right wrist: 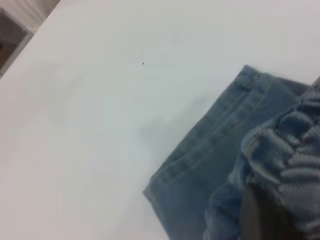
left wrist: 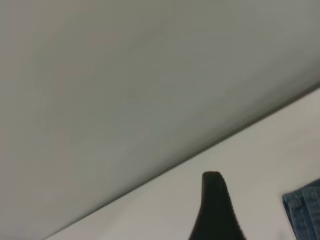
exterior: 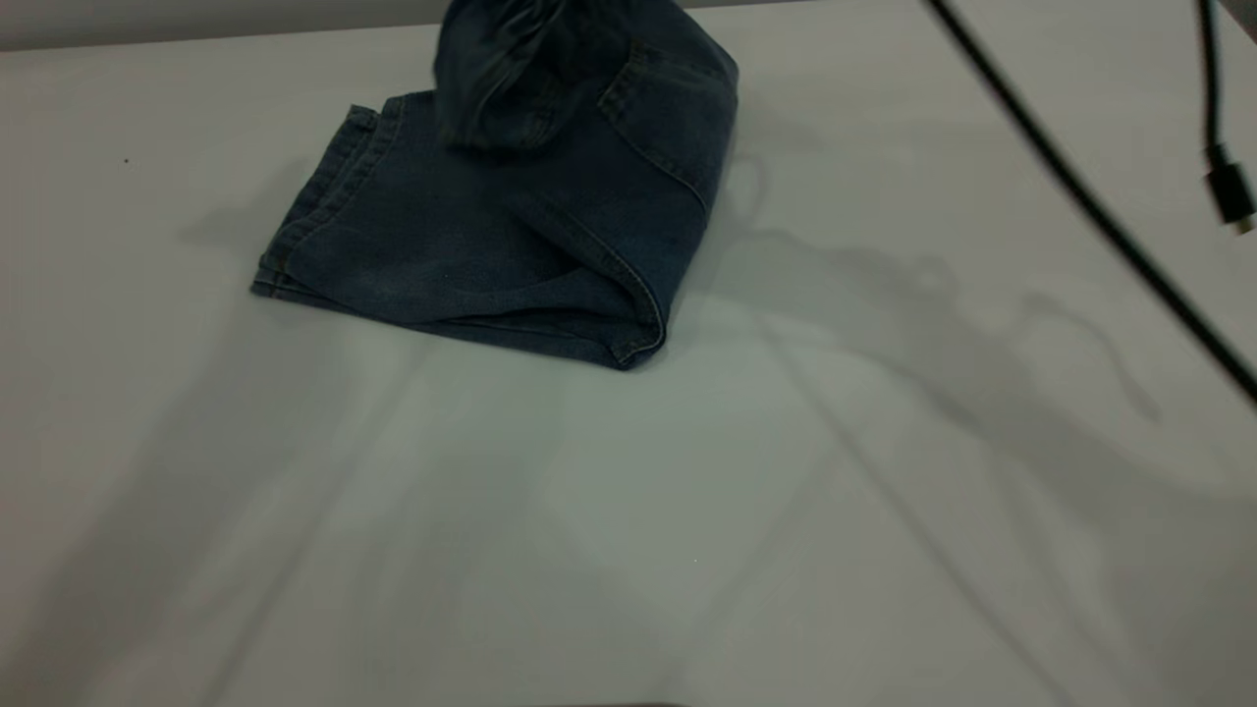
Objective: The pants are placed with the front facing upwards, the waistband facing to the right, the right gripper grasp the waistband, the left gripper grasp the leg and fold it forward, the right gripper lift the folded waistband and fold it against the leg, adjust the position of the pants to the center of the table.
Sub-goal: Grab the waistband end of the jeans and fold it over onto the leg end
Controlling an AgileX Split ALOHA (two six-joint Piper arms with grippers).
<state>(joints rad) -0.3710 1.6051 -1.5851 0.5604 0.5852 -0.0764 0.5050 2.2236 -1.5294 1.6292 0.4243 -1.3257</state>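
The blue denim pants (exterior: 491,236) lie folded lengthwise on the white table (exterior: 687,511), toward its far side, with the leg hems at the left. The ruffled waistband (exterior: 511,69) end is raised off the table and curls over the leg part, running out of the top of the exterior view. In the right wrist view my right gripper (right wrist: 265,212) is shut on the gathered waistband (right wrist: 295,150), with the leg hem (right wrist: 210,150) below it. My left gripper (left wrist: 216,210) hovers over bare table beside a hem corner of the pants (left wrist: 305,210), touching nothing.
Black cables (exterior: 1080,196) and a dangling plug (exterior: 1228,191) cross the upper right of the exterior view. The table's far edge (exterior: 196,39) runs just behind the pants. Arm shadows fall across the near half of the table.
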